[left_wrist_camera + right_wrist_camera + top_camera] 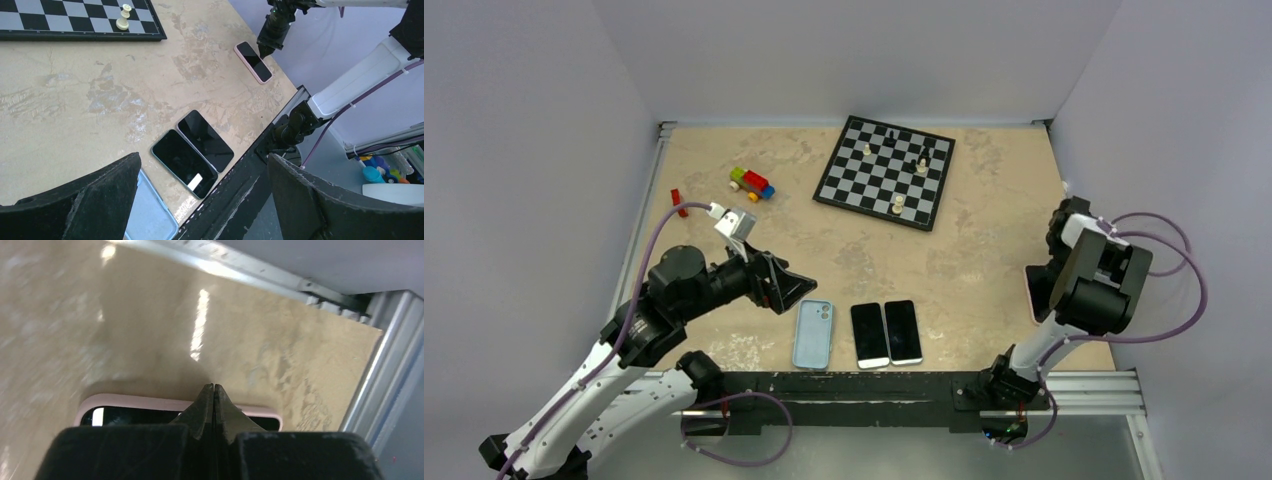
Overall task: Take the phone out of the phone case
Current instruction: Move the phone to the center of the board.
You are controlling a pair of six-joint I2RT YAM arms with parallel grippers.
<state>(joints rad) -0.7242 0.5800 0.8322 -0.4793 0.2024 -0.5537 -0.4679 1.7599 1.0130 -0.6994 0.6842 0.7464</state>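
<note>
Right jaws, pressed together like a wedge at the pink phone case (135,401) rim, 3 o'clock on the desk (984,260), likely to pry; left jaws gape idle.

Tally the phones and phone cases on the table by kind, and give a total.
Black-screened rectangular phones, side by side: 2
Black-screened phone in a pink case: 1
Light blue phone case, lying alone: 1
Total: 4

right gripper (214,387), fingers pressed together, seemingly touches the pink phone case (140,401) edge.
</note>
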